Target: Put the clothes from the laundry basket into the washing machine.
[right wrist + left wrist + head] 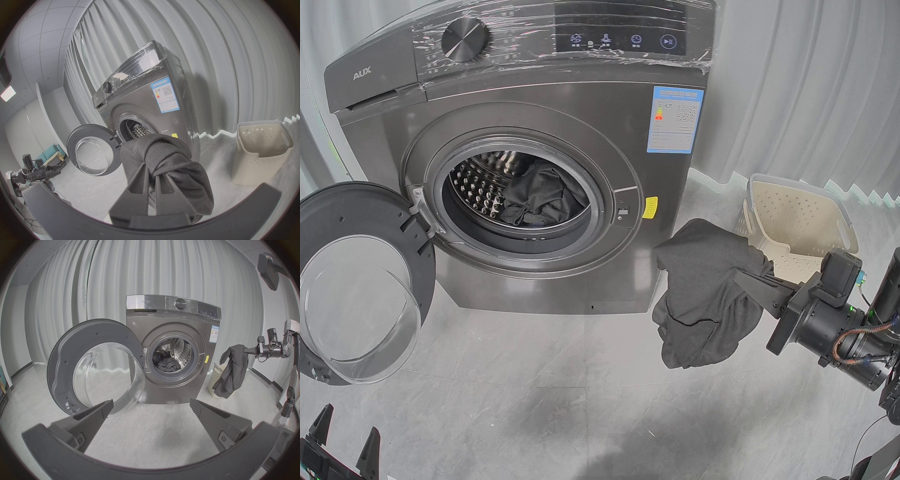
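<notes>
The right gripper (152, 173) is pinched tight on a soft, floppy dark grey cloth (703, 294). The cloth hangs between the holey cream plastic basket (800, 212) and the shiny grey metal washing machine (550, 103). The left gripper (150, 405) is wide open and holds nothing.

The washing machine (562, 103) carries a brand mark (362, 74), a blue label (674, 119) and a yellow sticker (650, 207).

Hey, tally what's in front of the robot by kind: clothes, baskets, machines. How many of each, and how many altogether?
Dark garments: 2, the drum garment and the held garment in the right end effector
Laundry basket: 1
Washing machine: 1
Total: 4
</notes>
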Motion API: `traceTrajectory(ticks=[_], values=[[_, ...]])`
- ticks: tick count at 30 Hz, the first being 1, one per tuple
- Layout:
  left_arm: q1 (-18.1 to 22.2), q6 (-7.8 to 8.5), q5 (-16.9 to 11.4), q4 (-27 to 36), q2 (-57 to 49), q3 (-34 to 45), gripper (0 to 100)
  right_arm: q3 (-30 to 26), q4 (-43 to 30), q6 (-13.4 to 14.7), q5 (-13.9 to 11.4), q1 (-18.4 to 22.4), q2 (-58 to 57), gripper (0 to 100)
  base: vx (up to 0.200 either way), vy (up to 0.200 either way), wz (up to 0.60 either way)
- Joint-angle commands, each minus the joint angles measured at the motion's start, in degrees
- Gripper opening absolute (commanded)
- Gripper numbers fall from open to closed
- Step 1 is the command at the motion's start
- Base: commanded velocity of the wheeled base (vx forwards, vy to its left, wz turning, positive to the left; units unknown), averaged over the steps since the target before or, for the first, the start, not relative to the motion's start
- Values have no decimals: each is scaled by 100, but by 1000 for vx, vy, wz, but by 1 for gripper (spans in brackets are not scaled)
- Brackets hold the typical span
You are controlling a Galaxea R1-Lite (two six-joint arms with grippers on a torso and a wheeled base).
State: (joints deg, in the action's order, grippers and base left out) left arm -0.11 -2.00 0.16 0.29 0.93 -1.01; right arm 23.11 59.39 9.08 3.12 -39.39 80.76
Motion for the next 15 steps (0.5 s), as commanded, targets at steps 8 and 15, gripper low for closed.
traceTrajectory(ticks=[8,15], values=[[2,-11,2,-3,-93,84,100,0,55,15,-4,1,62,0,0,200,0],[2,-2,2,-3,-93,84,100,0,55,23,4,1,54,0,0,143,0]])
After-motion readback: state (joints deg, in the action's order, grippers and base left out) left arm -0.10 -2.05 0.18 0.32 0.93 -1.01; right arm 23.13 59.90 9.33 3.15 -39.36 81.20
